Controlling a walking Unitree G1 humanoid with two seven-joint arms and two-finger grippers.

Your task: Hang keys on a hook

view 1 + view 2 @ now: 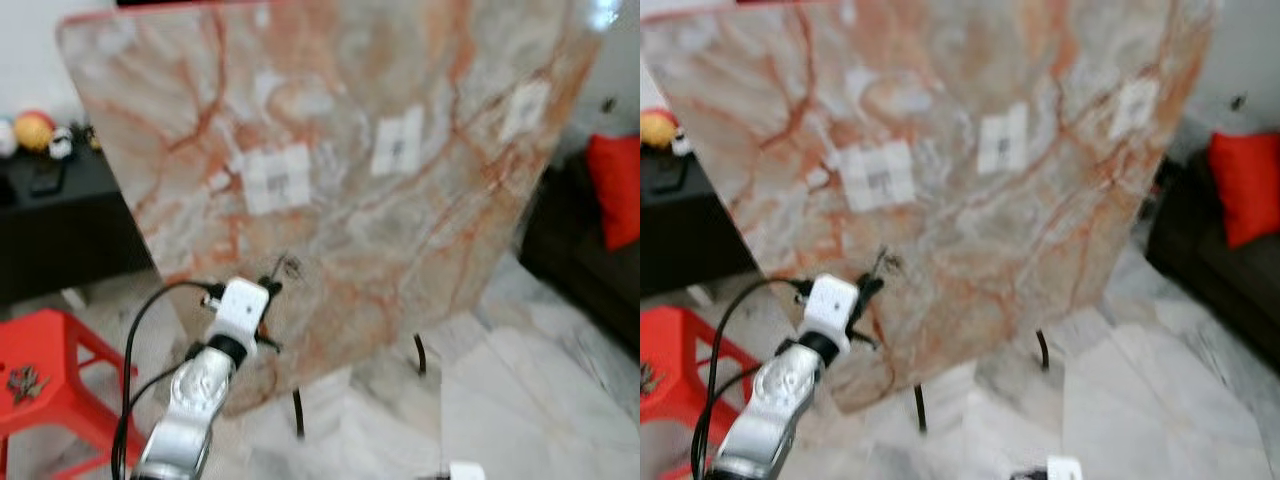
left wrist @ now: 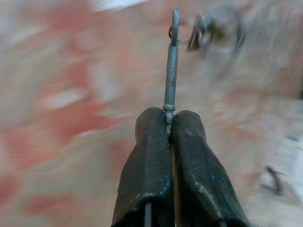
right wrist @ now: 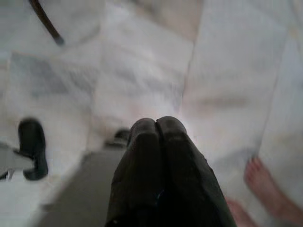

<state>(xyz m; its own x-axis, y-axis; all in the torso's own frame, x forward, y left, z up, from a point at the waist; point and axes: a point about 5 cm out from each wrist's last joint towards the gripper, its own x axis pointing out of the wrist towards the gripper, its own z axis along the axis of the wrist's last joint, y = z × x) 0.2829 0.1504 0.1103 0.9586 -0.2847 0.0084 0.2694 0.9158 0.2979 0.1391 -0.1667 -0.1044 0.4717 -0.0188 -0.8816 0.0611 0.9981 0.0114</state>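
Left tool (image 2: 169,124): black fingers pinched together on the end of a slim grey metal key shaft (image 2: 171,66), held out over the near edge of the worktop.
Keys: blurred metal rings and keys (image 2: 208,33) hang at the shaft's far tip.
Worktop (image 1: 400,200): large pink-and-orange veined marble slab on thin black legs.
Right tool (image 3: 157,130): fingers pressed together, empty, low above the pale marble floor (image 3: 142,71).
Beside: red plastic stool (image 1: 50,370) at the robot's left.

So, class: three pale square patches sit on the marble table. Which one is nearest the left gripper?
The largest patch, leftmost of the three. It sits just above the left gripper; the middle patch and right patch lie farther away.
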